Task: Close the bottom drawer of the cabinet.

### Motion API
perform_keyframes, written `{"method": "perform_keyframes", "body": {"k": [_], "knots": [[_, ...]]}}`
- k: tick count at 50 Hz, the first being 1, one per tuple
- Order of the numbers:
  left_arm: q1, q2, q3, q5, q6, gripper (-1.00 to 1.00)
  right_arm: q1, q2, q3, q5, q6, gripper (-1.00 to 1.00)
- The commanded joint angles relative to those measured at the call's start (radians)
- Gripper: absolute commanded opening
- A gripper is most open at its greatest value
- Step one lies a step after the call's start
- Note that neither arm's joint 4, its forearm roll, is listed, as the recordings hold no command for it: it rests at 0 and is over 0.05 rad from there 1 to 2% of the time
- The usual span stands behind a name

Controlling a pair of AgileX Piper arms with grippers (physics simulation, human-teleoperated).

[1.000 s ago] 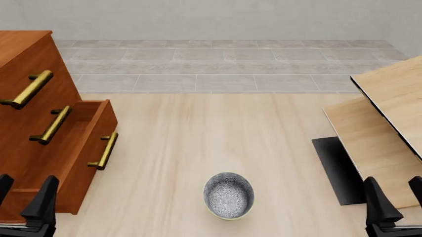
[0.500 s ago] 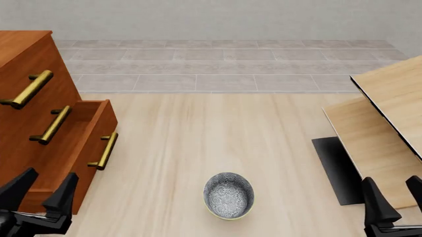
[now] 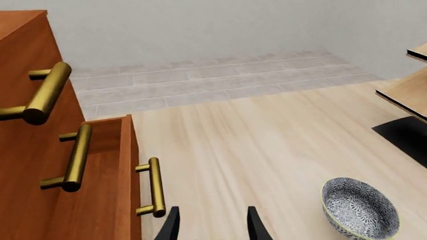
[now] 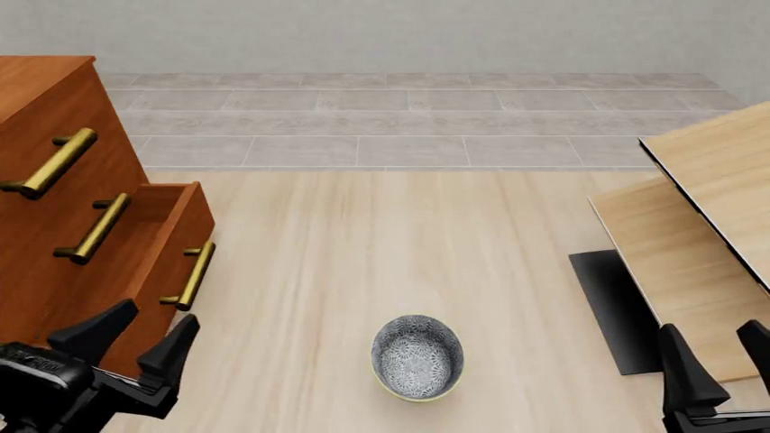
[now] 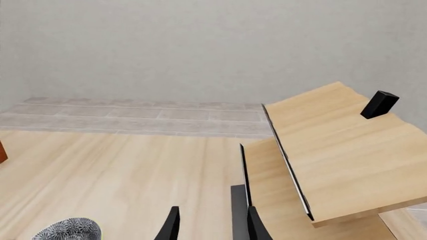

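Wooden tabletop [image 4: 361, 271] bears unlabelled cabinet [image 4: 49, 117], bottom drawer [image 4: 169, 271] open.

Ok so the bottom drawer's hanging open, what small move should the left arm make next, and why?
Probably ease the left gripper to the right, away from the cabinet, to get round to the outer side of the bottom drawer's front, beside its brass handle. The drawer stands pulled out, and the open, empty gripper is just short of it, not touching. The right gripper is far off.

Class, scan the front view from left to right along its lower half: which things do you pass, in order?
left gripper → bottom drawer → patterned bowl → black mat → right gripper
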Motion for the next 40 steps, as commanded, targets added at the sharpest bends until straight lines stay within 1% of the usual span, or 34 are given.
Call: {"method": "perform_keyframes", "body": {"k": [1,3,4,6,9,13,18,22,23,30,32,33,40], "knots": [[-0.091,0.200,-0.001,-0.152,-0.051,1.00,0.002,-0.002,0.000,0.001,-0.006,1.00],[-0.102,0.235,0.000,-0.185,-0.052,1.00,0.003,-0.005,0.000,0.002,-0.006,1.00],[-0.113,0.277,0.000,-0.219,-0.055,1.00,0.003,-0.006,0.000,0.003,-0.006,1.00],[-0.114,0.297,0.000,-0.238,-0.054,1.00,0.004,-0.005,0.000,0.002,-0.007,1.00],[-0.134,0.393,-0.001,-0.315,-0.087,1.00,0.006,-0.007,-0.001,0.004,-0.009,1.00],[-0.142,0.485,-0.004,-0.391,-0.076,1.00,0.006,-0.005,0.000,0.002,-0.010,1.00],[-0.152,0.572,-0.012,-0.455,-0.073,1.00,0.005,-0.008,-0.001,0.003,-0.013,1.00],[-0.153,0.654,-0.024,-0.501,-0.103,1.00,0.006,-0.009,-0.001,0.004,-0.014,1.00],[-0.153,0.688,-0.024,-0.532,-0.096,1.00,0.006,-0.008,0.000,0.003,-0.015,1.00],[-0.141,0.817,-0.044,-0.612,-0.089,1.00,0.008,-0.010,0.000,0.004,-0.015,1.00],[-0.133,0.862,-0.050,-0.639,-0.098,1.00,0.009,-0.010,0.000,0.003,-0.016,1.00],[-0.127,0.883,-0.054,-0.647,-0.106,1.00,0.010,-0.010,0.000,0.003,-0.016,1.00],[-0.093,0.971,-0.085,-0.669,-0.098,1.00,0.012,-0.009,0.000,0.003,-0.017,1.00]]}}
